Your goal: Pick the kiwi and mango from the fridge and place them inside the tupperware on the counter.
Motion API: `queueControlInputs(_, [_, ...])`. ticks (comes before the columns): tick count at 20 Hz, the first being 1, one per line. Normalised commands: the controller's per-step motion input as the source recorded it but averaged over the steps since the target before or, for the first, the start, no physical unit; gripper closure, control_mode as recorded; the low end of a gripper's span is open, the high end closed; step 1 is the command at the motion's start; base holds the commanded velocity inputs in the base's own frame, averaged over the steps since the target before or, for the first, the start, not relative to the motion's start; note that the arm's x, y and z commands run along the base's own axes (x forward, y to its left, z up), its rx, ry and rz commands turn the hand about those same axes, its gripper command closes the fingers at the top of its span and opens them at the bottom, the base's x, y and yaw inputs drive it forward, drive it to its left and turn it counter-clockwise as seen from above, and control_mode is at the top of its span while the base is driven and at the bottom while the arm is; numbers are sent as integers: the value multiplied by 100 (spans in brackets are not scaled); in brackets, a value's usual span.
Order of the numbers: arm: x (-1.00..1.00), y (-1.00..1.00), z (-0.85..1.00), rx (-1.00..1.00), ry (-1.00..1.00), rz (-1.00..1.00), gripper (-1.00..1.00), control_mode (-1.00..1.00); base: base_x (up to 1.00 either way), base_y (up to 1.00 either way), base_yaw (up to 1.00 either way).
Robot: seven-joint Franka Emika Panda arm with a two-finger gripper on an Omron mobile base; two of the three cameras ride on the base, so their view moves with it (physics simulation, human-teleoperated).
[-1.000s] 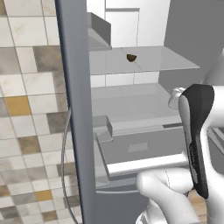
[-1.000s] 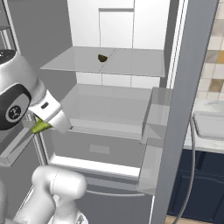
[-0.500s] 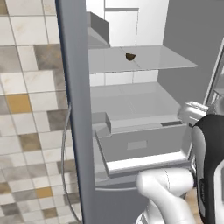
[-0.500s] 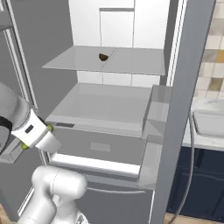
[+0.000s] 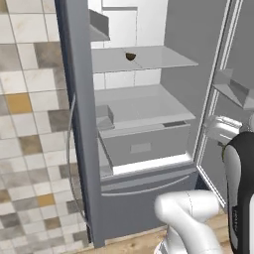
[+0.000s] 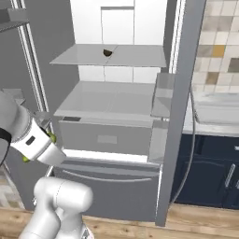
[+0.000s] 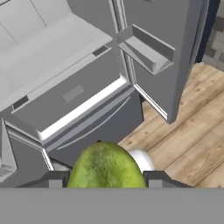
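Observation:
The fridge [image 5: 79, 124] [image 6: 182, 93] [image 7: 87, 109] stands open. A small dark brown kiwi [image 5: 131, 56] [image 6: 107, 52] lies on its upper shelf. My gripper [image 7: 106, 177] [image 6: 39, 147] is shut on the yellow-green mango [image 7: 107, 166], which sits between the two dark fingertips [image 7: 54, 179]. In the right base view green slivers of the mango [image 6: 52, 138] peek out beside the white hand, in front of the fridge's lower left and outside its shelves. The counter [image 6: 205, 128] lies to the right of the fridge, with a pale shallow tray, apparently the tupperware [image 6: 218, 113], on it.
The open right door with its bins [image 7: 146, 50] [image 6: 161, 100] stands between the fridge interior and the counter. A drawer [image 5: 144, 146] sits shut below the lower shelf. Navy cabinet fronts [image 6: 210, 168] sit under the counter. Wooden floor [image 7: 188, 140] lies in front of the fridge.
The hand has drawn back from the shelves with the mango, dropping low to the left in the right base view. The whole picture has shifted slightly, so the base has moved.

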Motion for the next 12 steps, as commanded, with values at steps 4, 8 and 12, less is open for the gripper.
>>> queueControlInputs(4, [0, 0, 0, 0, 0, 0, 100, 100, -34, 44, -47])
queueControlInputs(8, [0, 0, 0, 0, 0, 0, 100, 100, -40, 34, -63])
queueControlInputs(12, [0, 0, 0, 0, 0, 0, 100, 100, -47, 25, -86])
